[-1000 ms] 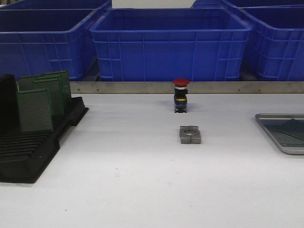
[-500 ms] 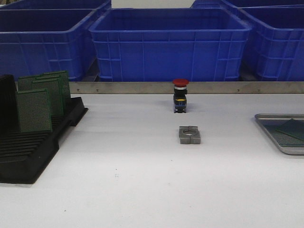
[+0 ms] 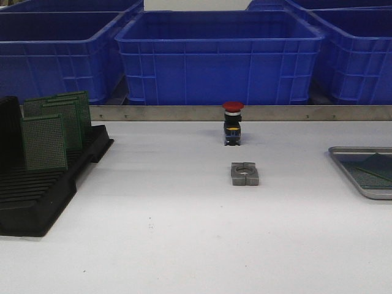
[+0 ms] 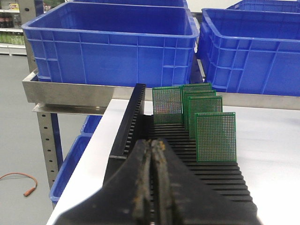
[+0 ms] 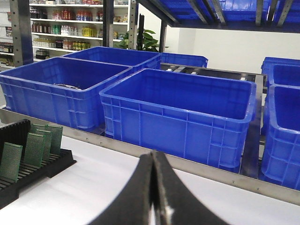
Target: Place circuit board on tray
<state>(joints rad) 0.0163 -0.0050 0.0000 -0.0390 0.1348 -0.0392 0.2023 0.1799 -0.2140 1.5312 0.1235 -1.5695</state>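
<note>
White, matte table surface (image 3: 184, 233) runs the full width of the front view, closed at the back by a metal rail (image 3: 184, 113) with large blue plastic crates (image 3: 219, 58) behind it. Stocked shelving shows far off in the right wrist view.

Green perforated circuit boards (image 3: 44, 142) stand upright in the slots of a black rack (image 3: 37, 196) at the left, presumably so each can be gripped by its top edge. The tray (image 3: 349, 174) sits at the right edge, well apart from the rack, with what looks like one board already lying flat in it.

A red-capped push button (image 3: 233, 122) and a grey metal block (image 3: 245, 173) stand mid-table, unconnected to the task.

Left gripper (image 4: 151, 154) is fully closed and empty, aimed along the rack. Right gripper (image 5: 153, 161) is likewise closed and empty. Judgement: no pickup is under way yet.
</note>
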